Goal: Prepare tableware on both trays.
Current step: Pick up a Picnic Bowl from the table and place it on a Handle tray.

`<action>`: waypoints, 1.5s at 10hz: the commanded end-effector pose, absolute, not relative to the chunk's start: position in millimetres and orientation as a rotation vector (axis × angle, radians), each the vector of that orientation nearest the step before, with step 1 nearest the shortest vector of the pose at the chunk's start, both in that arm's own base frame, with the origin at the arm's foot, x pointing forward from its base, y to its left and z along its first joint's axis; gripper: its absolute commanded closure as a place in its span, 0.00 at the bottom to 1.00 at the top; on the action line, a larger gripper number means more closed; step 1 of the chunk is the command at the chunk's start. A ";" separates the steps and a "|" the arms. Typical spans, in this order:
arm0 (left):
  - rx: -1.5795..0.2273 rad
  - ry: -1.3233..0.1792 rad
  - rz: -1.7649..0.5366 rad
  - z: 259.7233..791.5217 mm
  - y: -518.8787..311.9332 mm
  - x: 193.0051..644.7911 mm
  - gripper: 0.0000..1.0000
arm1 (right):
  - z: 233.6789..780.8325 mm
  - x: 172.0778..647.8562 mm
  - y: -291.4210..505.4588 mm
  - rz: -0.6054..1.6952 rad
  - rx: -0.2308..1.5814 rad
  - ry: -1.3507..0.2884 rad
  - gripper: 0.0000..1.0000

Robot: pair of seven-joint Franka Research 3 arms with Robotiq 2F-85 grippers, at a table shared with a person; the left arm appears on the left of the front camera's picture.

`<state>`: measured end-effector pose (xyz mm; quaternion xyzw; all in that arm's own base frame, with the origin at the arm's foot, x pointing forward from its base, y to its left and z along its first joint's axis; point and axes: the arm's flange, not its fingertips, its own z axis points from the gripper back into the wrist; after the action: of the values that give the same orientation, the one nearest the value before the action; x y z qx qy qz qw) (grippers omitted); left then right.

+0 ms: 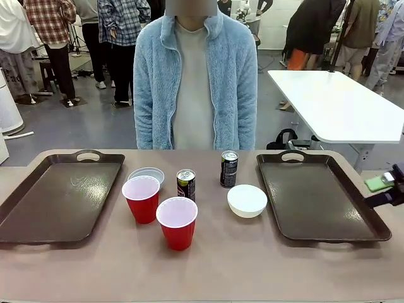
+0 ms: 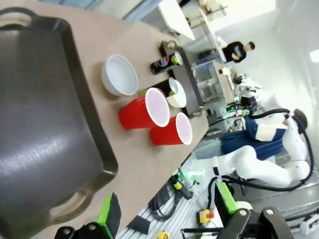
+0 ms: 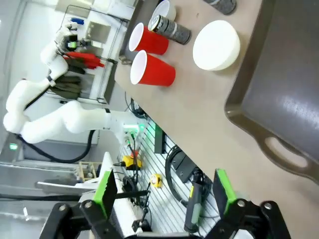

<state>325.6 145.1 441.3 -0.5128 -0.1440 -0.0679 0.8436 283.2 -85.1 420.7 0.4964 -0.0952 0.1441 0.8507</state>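
Front: cups (image 1: pixel 177 221), bowls (image 1: pixel 247 200) and cans (image 1: pixel 229 168) stand on the table (image 1: pixel 221 265) between the left tray (image 1: pixel 60 196) at nine o'clock and the right tray (image 1: pixel 319 199) at three.

Left wrist: the left pincer (image 2: pixel 167 209) gapes wide and holds nothing, with the left tray at nine.

Right wrist: the right pincer (image 3: pixel 164 191) is equally wide and holds nothing, with the right tray at two.

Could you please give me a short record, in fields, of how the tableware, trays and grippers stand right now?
Trays: left tray and right tray, both bare
Cups: rear red cup and front red cup, upright, between the trays
Bowls: left bowl behind the rear red cup; right bowl beside the right tray
Cans: left can and right can, upright, mid-table
Grippers: left gripper and right gripper open, holding nothing
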 end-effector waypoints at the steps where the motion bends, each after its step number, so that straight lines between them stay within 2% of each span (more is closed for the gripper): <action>1: -1.091 -0.314 -0.146 432.6 158.9 328.4 0.00 | 389.2 233.2 -73.9 0.258 1.097 -0.257 0.00; 5: -1.058 -0.308 -0.150 434.5 155.2 313.3 0.00 | 387.3 228.5 -80.9 0.244 1.102 -0.274 0.00; 6: -1.019 -0.329 -0.155 439.9 152.3 308.6 0.00 | 411.9 259.9 -121.7 0.232 1.086 -0.235 0.00; 7: -1.065 -0.286 -0.133 431.7 153.7 322.1 0.00 | 411.9 259.9 -121.7 0.232 1.086 -0.235 0.00; 15: -1.065 -0.286 -0.133 431.7 153.7 322.1 0.00 | 411.9 259.9 -121.7 0.232 1.086 -0.235 0.00</action>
<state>322.4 152.8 430.8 -0.5006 -0.1308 -0.0620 0.8535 258.2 -121.0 411.5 0.5054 -0.1021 0.1061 0.8502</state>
